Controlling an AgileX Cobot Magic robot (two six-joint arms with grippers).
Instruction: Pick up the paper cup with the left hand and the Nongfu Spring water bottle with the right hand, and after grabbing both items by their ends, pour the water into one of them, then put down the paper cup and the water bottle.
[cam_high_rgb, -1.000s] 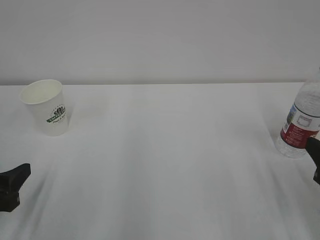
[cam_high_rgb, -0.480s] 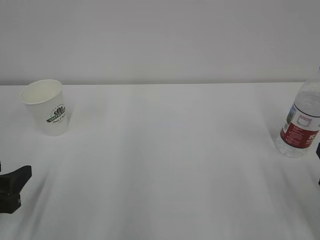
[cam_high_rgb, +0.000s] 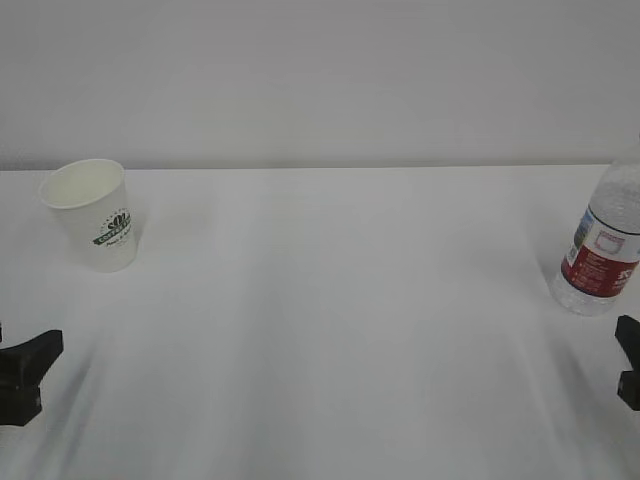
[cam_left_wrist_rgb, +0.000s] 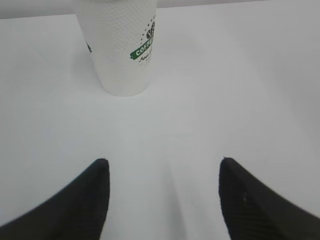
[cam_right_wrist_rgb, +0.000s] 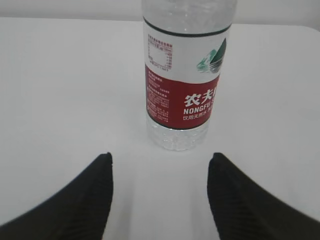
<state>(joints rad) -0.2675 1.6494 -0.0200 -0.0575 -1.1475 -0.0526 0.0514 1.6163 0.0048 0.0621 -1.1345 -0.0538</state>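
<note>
The paper cup (cam_high_rgb: 95, 215) stands upright at the far left of the white table, its green logo facing the front. In the left wrist view the paper cup (cam_left_wrist_rgb: 122, 50) is ahead of my left gripper (cam_left_wrist_rgb: 162, 162), which is open, empty and a short way off. The Nongfu Spring water bottle (cam_high_rgb: 600, 250) stands upright at the far right, its top cut off by the frame. My right gripper (cam_right_wrist_rgb: 160, 156) is open and just short of the bottle (cam_right_wrist_rgb: 182, 75), not touching it. In the exterior view the left gripper (cam_high_rgb: 22, 372) and right gripper (cam_high_rgb: 630, 370) only peek in at the edges.
The white table (cam_high_rgb: 330, 320) runs back to a pale wall (cam_high_rgb: 320, 80). Nothing else stands between the cup and the bottle.
In the exterior view my right gripper has dropped from beside the bottle's base towards the near edge. The left gripper has hardly moved. Cup and bottle stay put.
</note>
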